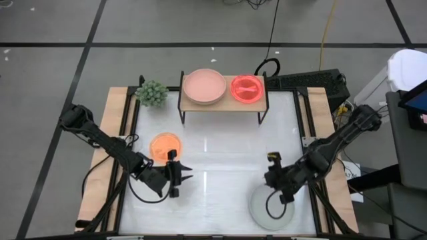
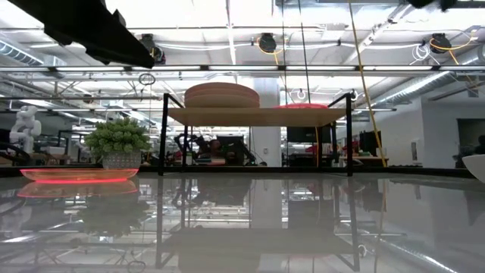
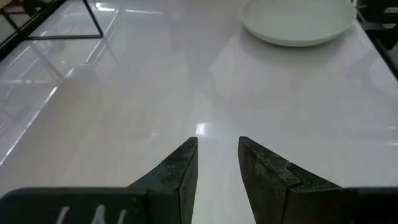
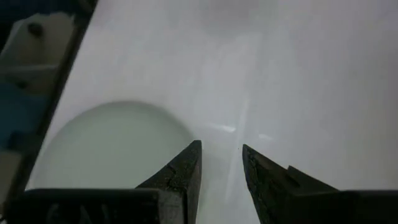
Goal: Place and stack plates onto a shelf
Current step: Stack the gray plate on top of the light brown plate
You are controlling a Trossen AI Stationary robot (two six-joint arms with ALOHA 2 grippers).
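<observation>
The light-wood shelf (image 1: 223, 101) (image 2: 254, 115) stands at the table's far side. It carries a stack of dusty pink plates (image 1: 205, 87) (image 2: 221, 95) and a magenta translucent plate (image 1: 247, 88) (image 2: 299, 106). An orange translucent plate (image 1: 165, 145) (image 2: 76, 176) lies flat on the table. A pale grey-green plate (image 1: 271, 205) (image 3: 298, 22) (image 4: 106, 146) lies near the table's near edge. My left gripper (image 1: 187, 175) (image 3: 217, 155) is open, just near of the orange plate, pointing at the table's right. My right gripper (image 1: 275, 181) (image 4: 222, 162) is open, hovering by the pale plate's far rim.
A small potted plant (image 1: 152, 93) (image 2: 117, 140) stands left of the shelf. The shelf's black legs (image 2: 164, 136) reach down to the white tabletop (image 1: 220, 160). Bare tabletop lies between the two grippers and in front of the shelf. Cables and equipment sit beyond the right edge.
</observation>
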